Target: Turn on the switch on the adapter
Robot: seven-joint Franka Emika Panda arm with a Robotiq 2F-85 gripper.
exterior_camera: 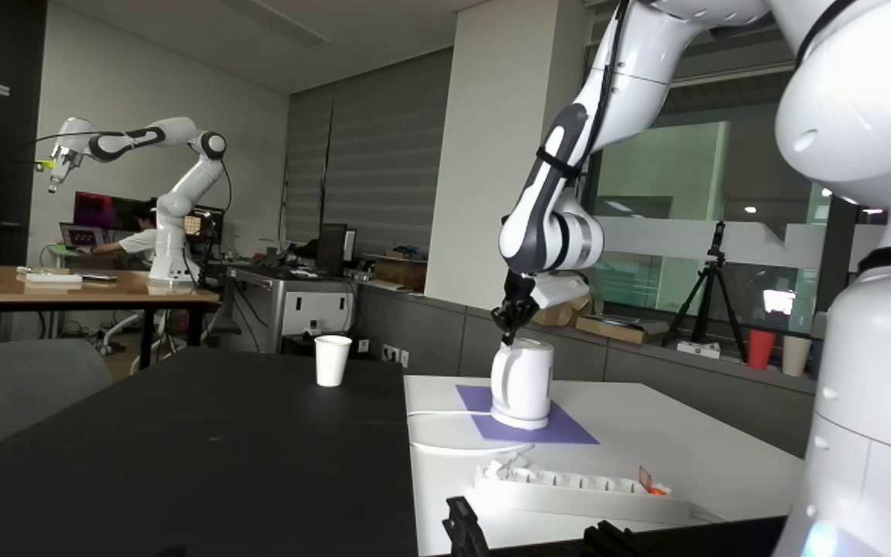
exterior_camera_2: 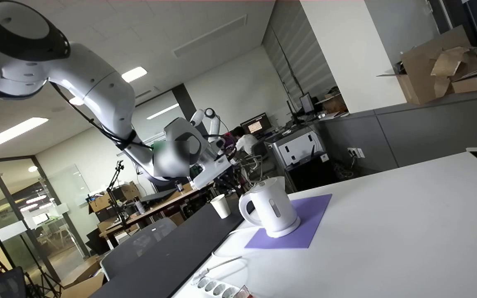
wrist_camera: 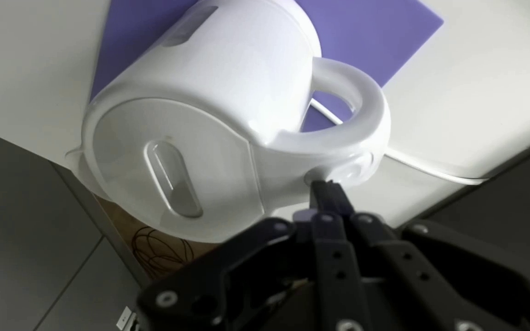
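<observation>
The switch (exterior_camera: 657, 490) shows as a tiny red-orange patch beside a thin upright reddish piece (exterior_camera: 644, 477), too small to tell which way it is pressed. It sits at one end of the adapter (exterior_camera: 585, 503), which lies on the white table (exterior_camera: 646, 425); in an exterior view the bottom border crops the strip (exterior_camera_2: 218, 288). The gripper (wrist_camera: 325, 184) is well apart from it, its fingers pressed together, the tips over the top of the handle (wrist_camera: 371, 110) of the white jug (wrist_camera: 200, 156); whether they touch cannot be told. In an exterior view a blurred patch hides part of the arm (exterior_camera_2: 110, 95).

The jug stands upright on a purple mat (wrist_camera: 398, 37), directly under the gripper. A white cup (exterior_camera: 332, 360) stands on the black table (exterior_camera: 260, 449), and dark hardware (exterior_camera: 465, 530) pokes up near the adapter. The adapter's plugged end lies near the seam between the tables; bare white surface separates strip from mat, and a broad open stretch spreads beyond the mat
</observation>
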